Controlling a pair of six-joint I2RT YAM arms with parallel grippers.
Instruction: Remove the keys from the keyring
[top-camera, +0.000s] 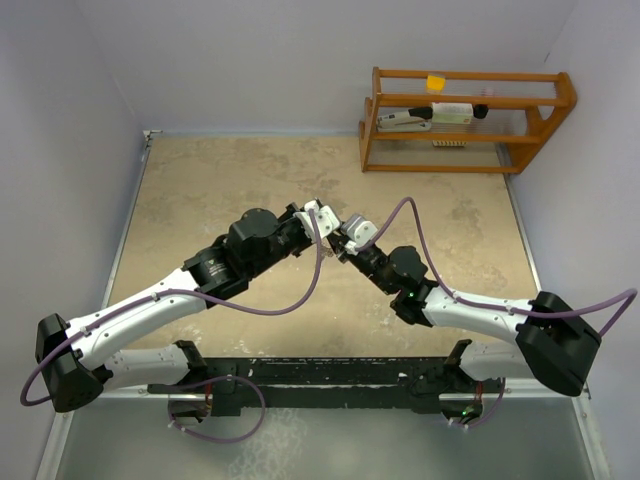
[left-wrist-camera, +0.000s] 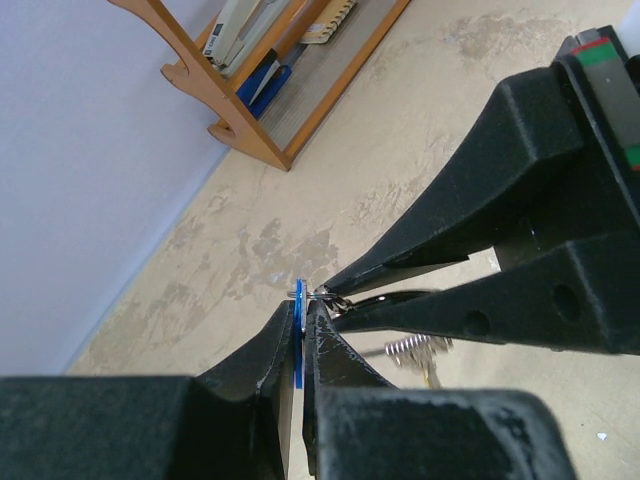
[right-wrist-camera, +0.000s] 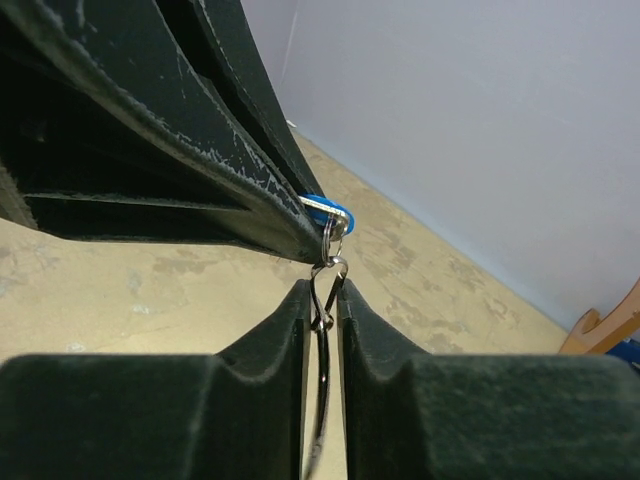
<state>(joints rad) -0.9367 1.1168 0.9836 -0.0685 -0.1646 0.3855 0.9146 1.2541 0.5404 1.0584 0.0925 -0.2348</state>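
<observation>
Scene: both arms are meeting tip to tip in the air over the middle of the table, well apart from the wooden rack at the far edge.
Left side: the left claw is clamping shut on the blue-headed key, with the plastic head sitting edge-on between its pads.
Right side: the right claw is pinching the keyring across its thin wire, jaws almost together, and the ring is running down between the fingers.
Joint: the key's hole is linking onto the ring just where the two sets of fingertips are nearly touching.
Remainder: something ribbed is dangling below the ring, blurred, so I cannot tell what it is or how many pieces are there.
Reason for hold: one claw is probably acting as an anchor for the ring while the other is steering the key, so the key can be worked along the coil.
Reason for height: holding the bunch off the table is likely letting the loose remainder hang clear of the work.
Progress: nothing is looking detached yet.
Risk: the wire is offering little to grip and may be twisting out of the pinch.
</observation>
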